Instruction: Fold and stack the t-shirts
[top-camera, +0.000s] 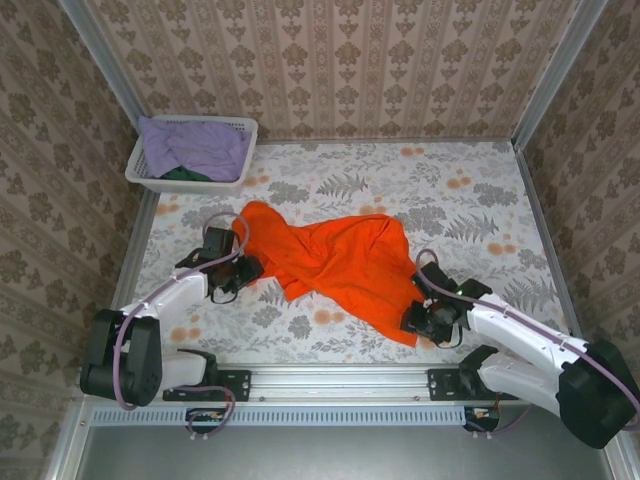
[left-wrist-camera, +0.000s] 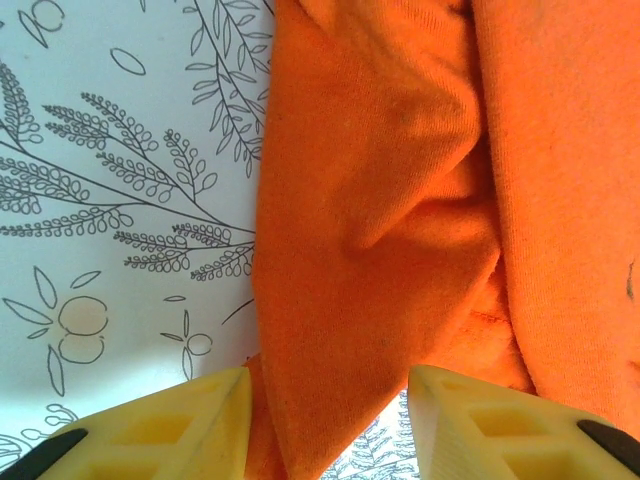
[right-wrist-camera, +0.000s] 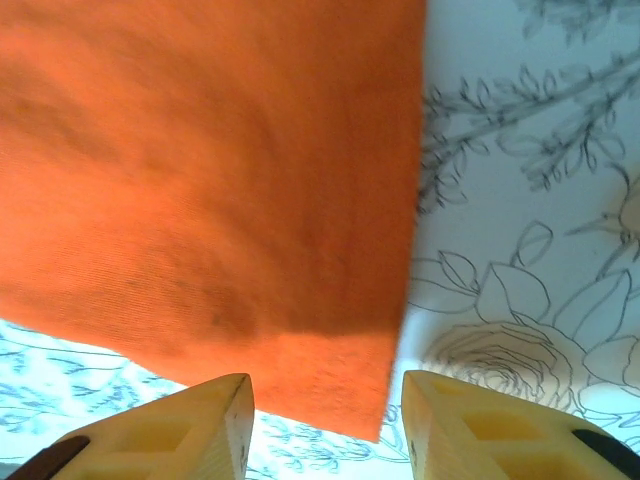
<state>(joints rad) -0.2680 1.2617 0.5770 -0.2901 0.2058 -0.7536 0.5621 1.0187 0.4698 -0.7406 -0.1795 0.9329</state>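
An orange t-shirt (left-wrist-camera: 400, 200) lies bunched in long folds over the right part of the counter (left-wrist-camera: 110, 130), whose pale cover is printed with leaves and fruit. At the bottom edge two yellow fingers (left-wrist-camera: 170, 430) stand apart, a fold of the shirt running down between them

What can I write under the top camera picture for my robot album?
Left pincer and right pincer reach a crumpled orange t-shirt on the flowery table, white basket behind.
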